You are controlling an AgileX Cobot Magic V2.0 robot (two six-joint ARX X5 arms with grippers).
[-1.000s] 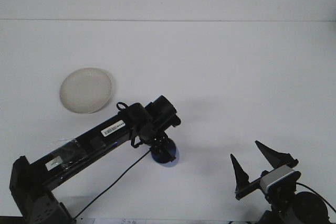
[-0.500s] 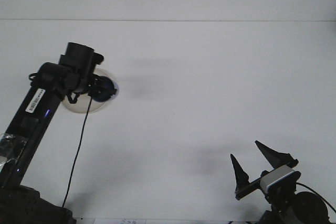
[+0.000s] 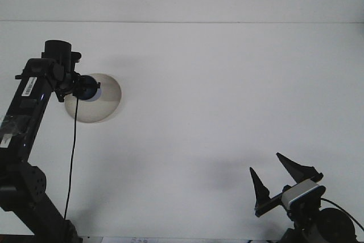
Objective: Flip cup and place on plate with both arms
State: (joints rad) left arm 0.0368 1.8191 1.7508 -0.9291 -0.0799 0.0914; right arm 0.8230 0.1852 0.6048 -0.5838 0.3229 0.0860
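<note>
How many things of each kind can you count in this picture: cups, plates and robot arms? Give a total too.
Dark blue cup: 1
Round off-white plate: 1
Black robot arms: 2, the left arm and the right arm
Total: 4

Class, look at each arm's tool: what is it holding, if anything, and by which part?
The left tool holds the blue cup over the plate; the exact grip spot is hidden. The right tool is open, holding nothing.
</note>
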